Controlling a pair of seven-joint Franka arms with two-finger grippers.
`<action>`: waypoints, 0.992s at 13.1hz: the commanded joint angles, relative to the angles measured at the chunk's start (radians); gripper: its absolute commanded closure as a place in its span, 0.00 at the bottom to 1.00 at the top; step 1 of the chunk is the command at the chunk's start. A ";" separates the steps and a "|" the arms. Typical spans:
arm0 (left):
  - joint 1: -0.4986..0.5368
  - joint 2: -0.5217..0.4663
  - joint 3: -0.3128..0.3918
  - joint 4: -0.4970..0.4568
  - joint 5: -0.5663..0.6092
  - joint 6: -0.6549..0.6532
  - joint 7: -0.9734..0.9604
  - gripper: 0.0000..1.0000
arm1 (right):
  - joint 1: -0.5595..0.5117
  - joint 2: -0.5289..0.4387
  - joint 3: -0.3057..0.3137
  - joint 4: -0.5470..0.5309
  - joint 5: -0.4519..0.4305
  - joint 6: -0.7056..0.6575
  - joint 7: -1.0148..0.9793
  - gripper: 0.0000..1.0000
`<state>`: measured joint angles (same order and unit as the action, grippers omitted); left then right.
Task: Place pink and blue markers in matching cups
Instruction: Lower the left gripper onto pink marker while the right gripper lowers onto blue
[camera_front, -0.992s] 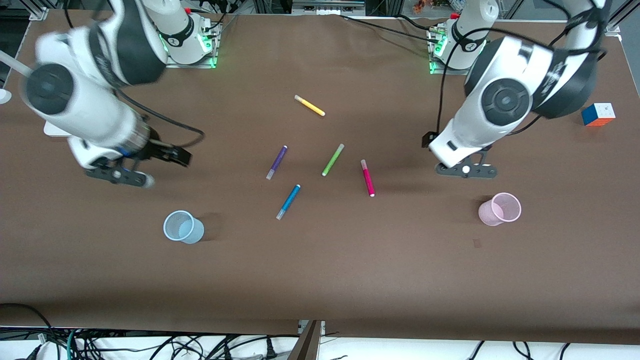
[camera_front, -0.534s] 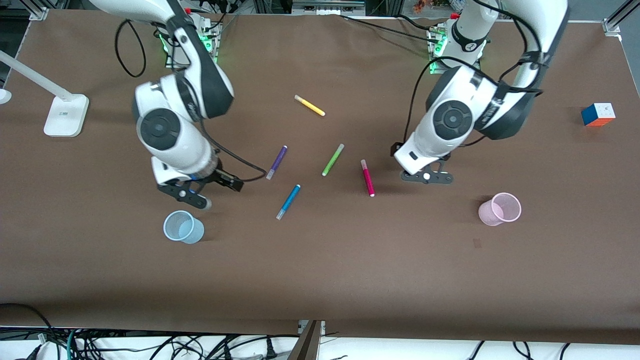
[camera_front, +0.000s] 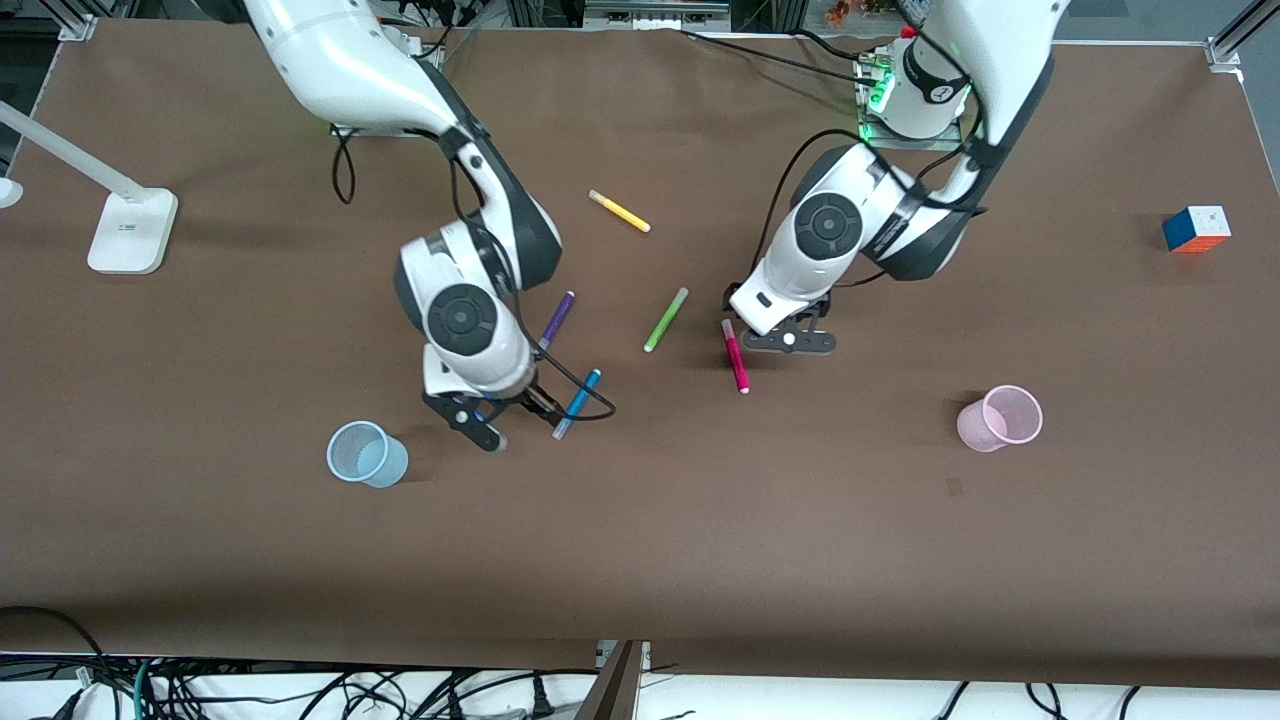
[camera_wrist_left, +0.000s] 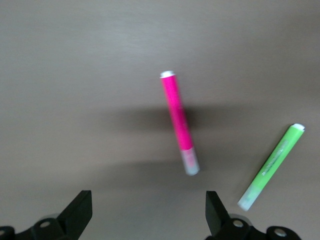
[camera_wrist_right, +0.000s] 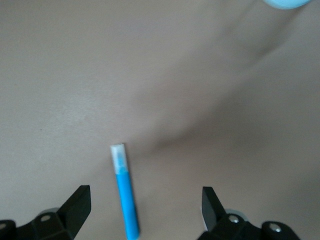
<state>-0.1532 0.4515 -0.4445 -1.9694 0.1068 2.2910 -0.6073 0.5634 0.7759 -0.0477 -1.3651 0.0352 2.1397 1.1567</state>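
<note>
Both hands hang with fingers apart, as we see from the wrists: the right hand (camera_front: 507, 428) over the blue marker (camera_front: 577, 404) (its pale cap end (camera_wrist_right: 118, 154) nearest the blue cup (camera_front: 366, 454)), the left hand (camera_front: 790, 340) over the pink marker (camera_front: 736, 356), which lies beside the green pen (camera_front: 665, 320). We find the pink cup (camera_front: 1000, 418) well apart, toward the left arm's end of the desk (camera_front: 700, 540).

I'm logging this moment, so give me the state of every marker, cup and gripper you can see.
Magenta-pink felt marker: capped, flat on table.
Bright blue felt marker: capped, flat on table.
Pale blue ribbed plastic cup: upright, no marker in it.
Pale pink ribbed plastic cup: upright, no marker in it.
Left gripper: open over pink marker.
Right gripper: open over blue marker.
</note>
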 joint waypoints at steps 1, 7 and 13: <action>-0.014 0.087 0.003 0.009 0.030 0.108 -0.040 0.00 | 0.023 0.072 -0.008 0.050 0.015 0.064 0.018 0.01; -0.080 0.164 0.015 0.015 0.147 0.174 -0.161 0.00 | 0.062 0.132 -0.008 0.050 0.009 0.140 -0.008 0.03; -0.078 0.185 0.013 0.020 0.218 0.174 -0.190 0.43 | 0.066 0.154 -0.008 0.049 0.012 0.141 -0.034 0.25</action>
<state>-0.2234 0.6265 -0.4362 -1.9678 0.2955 2.4623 -0.7766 0.6244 0.9070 -0.0488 -1.3451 0.0353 2.2793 1.1502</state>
